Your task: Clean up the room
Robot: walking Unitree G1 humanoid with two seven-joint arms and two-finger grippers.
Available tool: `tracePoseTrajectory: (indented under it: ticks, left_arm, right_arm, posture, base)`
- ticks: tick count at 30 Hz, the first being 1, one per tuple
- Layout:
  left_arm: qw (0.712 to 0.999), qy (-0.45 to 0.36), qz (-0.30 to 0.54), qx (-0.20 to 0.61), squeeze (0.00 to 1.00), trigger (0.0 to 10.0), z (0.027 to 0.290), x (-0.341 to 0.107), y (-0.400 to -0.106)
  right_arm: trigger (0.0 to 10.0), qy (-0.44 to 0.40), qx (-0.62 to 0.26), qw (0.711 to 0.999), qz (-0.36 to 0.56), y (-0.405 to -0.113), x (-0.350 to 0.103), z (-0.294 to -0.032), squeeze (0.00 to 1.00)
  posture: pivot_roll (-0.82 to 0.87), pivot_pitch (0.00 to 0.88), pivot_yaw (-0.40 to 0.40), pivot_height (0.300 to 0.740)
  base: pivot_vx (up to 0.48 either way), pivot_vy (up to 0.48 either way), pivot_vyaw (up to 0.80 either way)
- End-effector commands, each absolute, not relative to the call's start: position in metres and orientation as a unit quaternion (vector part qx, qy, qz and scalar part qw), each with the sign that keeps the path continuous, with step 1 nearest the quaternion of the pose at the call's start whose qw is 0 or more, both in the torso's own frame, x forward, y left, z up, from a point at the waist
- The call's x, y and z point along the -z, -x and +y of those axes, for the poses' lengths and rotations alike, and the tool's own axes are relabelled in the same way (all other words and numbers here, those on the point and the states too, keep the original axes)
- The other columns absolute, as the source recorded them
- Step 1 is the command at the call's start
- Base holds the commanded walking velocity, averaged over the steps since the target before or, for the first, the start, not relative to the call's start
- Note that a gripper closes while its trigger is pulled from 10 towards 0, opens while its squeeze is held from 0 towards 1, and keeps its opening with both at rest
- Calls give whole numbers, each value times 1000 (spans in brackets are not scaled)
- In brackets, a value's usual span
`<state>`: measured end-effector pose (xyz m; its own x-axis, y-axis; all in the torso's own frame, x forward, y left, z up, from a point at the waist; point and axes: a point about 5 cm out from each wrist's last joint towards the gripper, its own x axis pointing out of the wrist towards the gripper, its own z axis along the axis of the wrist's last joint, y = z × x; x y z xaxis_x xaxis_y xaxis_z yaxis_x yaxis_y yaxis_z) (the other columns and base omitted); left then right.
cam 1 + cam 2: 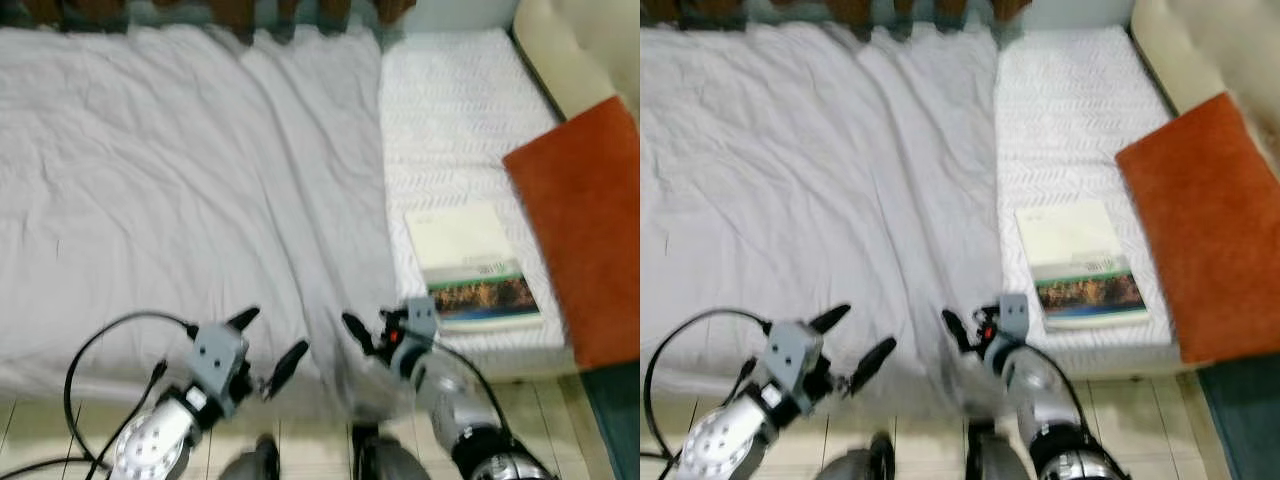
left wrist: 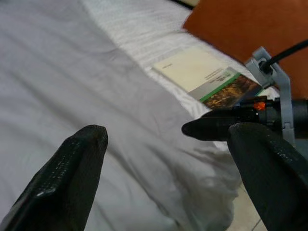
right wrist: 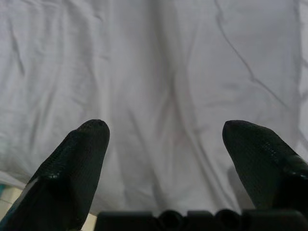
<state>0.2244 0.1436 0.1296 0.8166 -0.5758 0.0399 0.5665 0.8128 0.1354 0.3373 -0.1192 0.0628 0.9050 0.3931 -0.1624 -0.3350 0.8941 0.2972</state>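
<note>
Both jaws hang open at the bed's near edge, the left gripper (image 1: 268, 348) and the right gripper (image 3: 166, 132) over the white sheet (image 1: 180, 190). Just beyond the right one lies a book (image 1: 470, 265). Next it should probably reach for the sheet's edge.

orange cushion (image 1: 585, 225) cut off at the edge — book (image 1: 472, 265) text unreadable.

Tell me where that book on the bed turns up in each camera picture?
Left eye view: book, right of centre, on the bare mattress.
Right eye view: book, same spot, slightly more central.
Left wrist view: book, upper middle.
Right wrist view: white sheet, no book.
Shared landmark: orange cushion beside it.
</note>
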Motion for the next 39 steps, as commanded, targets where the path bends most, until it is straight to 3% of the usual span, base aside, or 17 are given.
tracePoseTrajectory:
  ticks: [1, 6, 20, 36, 38, 39]
  left_arm:
    - [955, -49, -27, 292, 0, 10000, 147, -131, -216]
    - [943, -20, 28, 331, 0, 10000, 139, -123, -183]
    - [944, -3, 90, 316, 0, 10000, 135, -121, -147]
    - [941, -7, 129, 312, 0, 10000, 145, -130, -119]
    - [919, 14, 149, 364, 0, 10000, 127, -125, -102]
    - [915, 21, 156, 372, 0, 10000, 122, -122, -96]
  right_arm:
    - [10000, -135, -172, 969, 116, -336, -58, -122, 0]
    - [10000, -119, -127, 980, 94, -348, -69, -128, 0]
    - [10000, -110, -60, 986, 106, -348, -63, -151, 0]
    - [10000, -191, -55, 969, 150, -338, -45, -128, 0]
    - [9490, -194, -69, 966, 156, -337, -44, -118, 0]
    - [3804, -196, -72, 966, 155, -337, -44, -115, 0]
  posture:
    - [151, 649, -33, 740]
    - [154, 705, -30, 740]
    - [176, 730, -19, 740]
    - [238, 737, 33, 740]
    - [232, 742, 27, 740]
    - [227, 743, 22, 740]
  base:
    - [0, 0, 0]
    - [0, 0, 0]
    - [0, 0, 0]
    - [0, 0, 0]
    - [0, 0, 0]
    - [0, 0, 0]
